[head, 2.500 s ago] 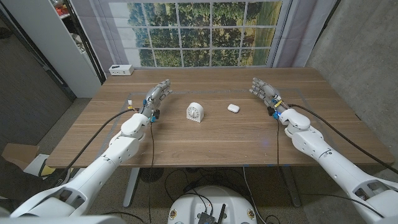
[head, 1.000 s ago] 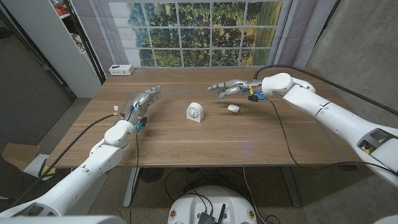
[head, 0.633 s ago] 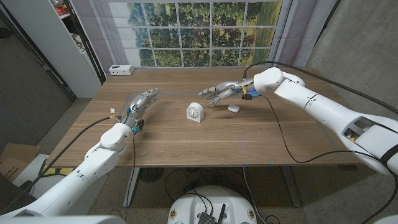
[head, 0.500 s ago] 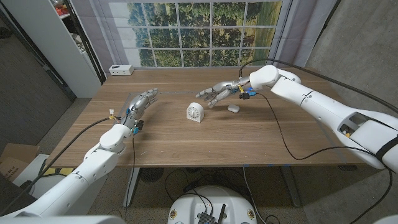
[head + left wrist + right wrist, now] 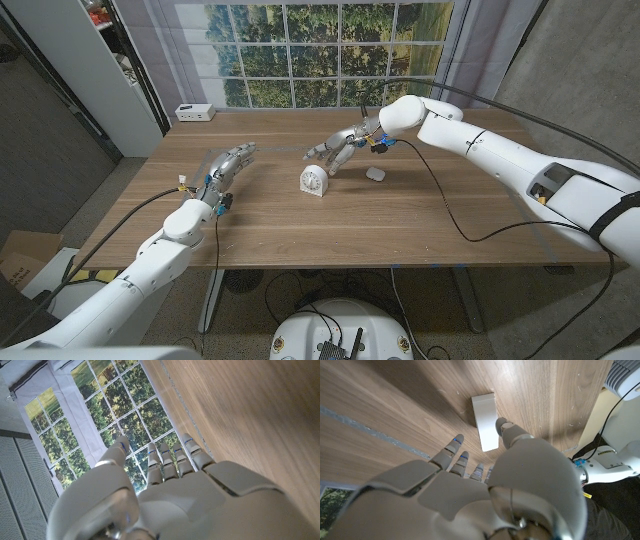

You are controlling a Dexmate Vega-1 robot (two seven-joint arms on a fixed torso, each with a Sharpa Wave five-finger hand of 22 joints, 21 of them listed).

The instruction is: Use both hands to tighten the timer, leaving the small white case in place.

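My left hand (image 5: 226, 163) waits at the table's (image 5: 330, 225) left, fingers straight, holding nothing; the timer (image 5: 314, 181) stands mid-table — my right hand (image 5: 338, 148) hovers just above, fingers spread; small white case (image 5: 375, 174) sits beside.

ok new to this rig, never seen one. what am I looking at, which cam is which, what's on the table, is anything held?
It is a stationary two-armed robot at a wooden table, each arm ending in a five-finger hand. The wide picture comes from its head camera, looking down; the other two come from cameras on each wrist, looking along the palm of that hand. On the table stand a white timer, a small white case beside it, and a white box at the far corner. The right hand reaches over the timer with fingers spread, holding nothing; its wrist view looks down on the timer. The left hand waits off to the side, fingers straight, also holding nothing.
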